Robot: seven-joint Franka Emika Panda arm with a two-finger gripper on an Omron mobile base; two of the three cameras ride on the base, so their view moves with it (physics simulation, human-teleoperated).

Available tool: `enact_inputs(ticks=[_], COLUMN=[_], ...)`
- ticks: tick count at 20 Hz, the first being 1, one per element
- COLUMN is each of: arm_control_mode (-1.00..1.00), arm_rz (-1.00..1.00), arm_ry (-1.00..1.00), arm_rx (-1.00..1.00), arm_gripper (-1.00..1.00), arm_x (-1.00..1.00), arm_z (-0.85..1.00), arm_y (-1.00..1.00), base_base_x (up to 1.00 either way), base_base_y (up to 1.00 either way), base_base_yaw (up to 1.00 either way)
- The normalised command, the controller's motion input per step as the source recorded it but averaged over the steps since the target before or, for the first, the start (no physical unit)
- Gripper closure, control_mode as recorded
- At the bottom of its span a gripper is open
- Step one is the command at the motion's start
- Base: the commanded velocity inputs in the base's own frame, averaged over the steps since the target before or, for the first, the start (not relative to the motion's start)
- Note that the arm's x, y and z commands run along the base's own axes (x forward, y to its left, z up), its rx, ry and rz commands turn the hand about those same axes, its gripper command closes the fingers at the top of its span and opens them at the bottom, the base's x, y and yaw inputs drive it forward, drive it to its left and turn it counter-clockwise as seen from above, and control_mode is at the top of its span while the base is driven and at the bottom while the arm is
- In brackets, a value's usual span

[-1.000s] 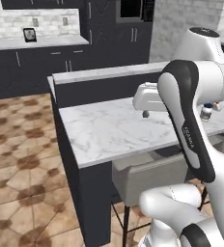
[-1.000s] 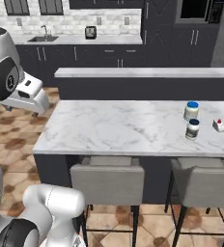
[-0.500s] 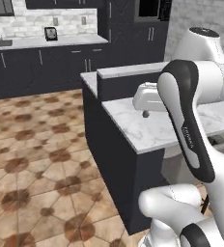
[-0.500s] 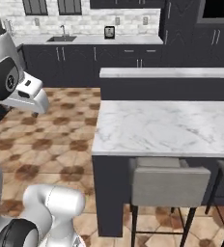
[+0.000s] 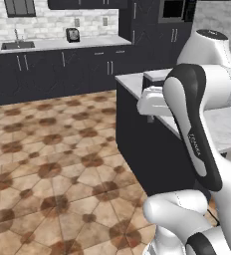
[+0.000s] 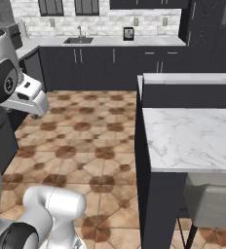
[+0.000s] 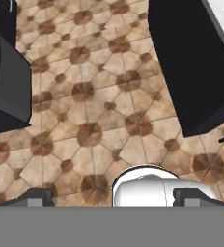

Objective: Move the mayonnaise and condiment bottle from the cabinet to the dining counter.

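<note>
Gripper [image 7: 113, 197] is spread wide with nothing between the fingertips [image 7: 36, 197], pointing straight down at the brown patterned tile floor [image 7: 94, 111]. From the base cameras I've got the dining counter [image 6: 193, 136] off to the right, its marble top bare where I can see it, with a grey stool [image 6: 212, 199] tucked under. Across the room there's the sink [image 6: 78, 41] and a toaster [image 6: 128, 33] on the far worktop. Can't make out the mayonnaise or the condiment bottle from here.

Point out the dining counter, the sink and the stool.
dining counter [image 6: 193, 136]: right base view, bare marble top.
sink [image 6: 78, 41]: right base view, basin in the far worktop.
stool [image 6: 213, 198]: right base view, grey seat back under the counter edge.
</note>
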Motion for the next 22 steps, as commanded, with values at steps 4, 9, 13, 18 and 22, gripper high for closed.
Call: enact_inputs(ticks=[4,9,13,18,22], arm_control_mode=[1.0,1.0,1.0,1.0,1.0], arm_rz=[0.0,0.0,0.0,0.0,0.0], arm_ry=[0.0,0.0,0.0,0.0,0.0], arm_rx=[0.0,0.0,0.0,0.0,0.0], arm_gripper=[-1.0,-1.0,-1.0,-1.0,-1.0], arm_x=[0.0,0.0,0.0,0.0,0.0], arm_z=[0.0,0.0,0.0,0.0,0.0], arm_y=[0.0,0.0,0.0,0.0,0.0], base_base_x=[0.92,1.0,1.0,1.0,1.0], base_base_y=[0.96,0.75,0.64,0.47,0.35], base_base_yaw=[-0.06,-0.09,-0.11,-0.11,-0.1])
